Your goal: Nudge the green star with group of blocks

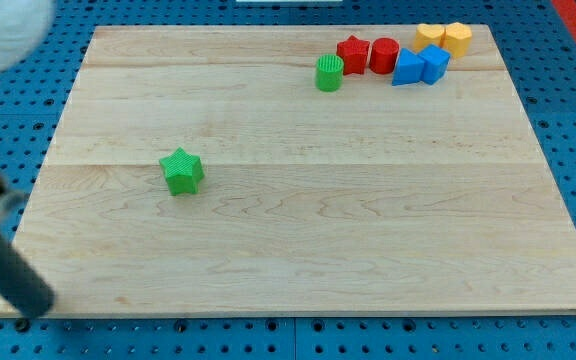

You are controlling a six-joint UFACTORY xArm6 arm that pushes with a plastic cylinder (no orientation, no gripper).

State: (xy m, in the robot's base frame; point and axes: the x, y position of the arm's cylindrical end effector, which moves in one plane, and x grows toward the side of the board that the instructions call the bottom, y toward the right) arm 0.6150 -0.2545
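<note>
The green star (181, 171) lies alone on the left half of the wooden board (298, 250). A group of blocks sits at the view's top right: a green cylinder (329, 73), a red star (353, 54), a red cylinder (384, 54), two blue blocks (406, 67) (434, 62) and two yellow blocks (429, 37) (457, 38). My dark rod comes in from the view's left edge. My tip (34, 303) is at the board's bottom left corner, well to the left of and below the green star, touching no block.
The board lies on a blue perforated table (8, 120). A blurred white part of the arm (3, 30) fills the view's top left corner.
</note>
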